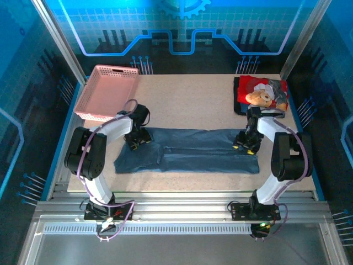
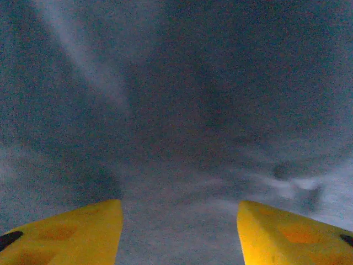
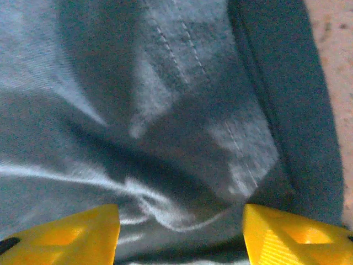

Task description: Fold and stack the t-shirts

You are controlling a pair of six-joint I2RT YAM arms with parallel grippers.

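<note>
- The left gripper (image 1: 138, 141) is down on the left end of the slate-blue t-shirt (image 1: 193, 154), in from the shirt's far edge. Seen from its wrist, the gripper (image 2: 179, 221) has its yellow fingers (image 2: 83, 232) standing apart, nothing pinched, with blue cloth (image 2: 193, 110) spread right under and ahead of them.
- The right gripper (image 1: 246, 144) sits on the same shirt's right end, also in from the far edge. From that wrist the gripper (image 3: 181, 221) is released too: its fingers (image 3: 287, 232) are spread, and wrinkled fabric with a stitched seam (image 3: 138, 110) lies beneath them.
- The blue shirt stretches as a long folded band between the two grippers and a little toward the arm bases.
- The red and black teddy-bear t-shirt (image 1: 262, 91) lies folded just beyond the right gripper, at the table's (image 1: 187, 99) far right corner.
- A pink lattice basket (image 1: 107, 91) rests beyond the left gripper, near the far left corner.
</note>
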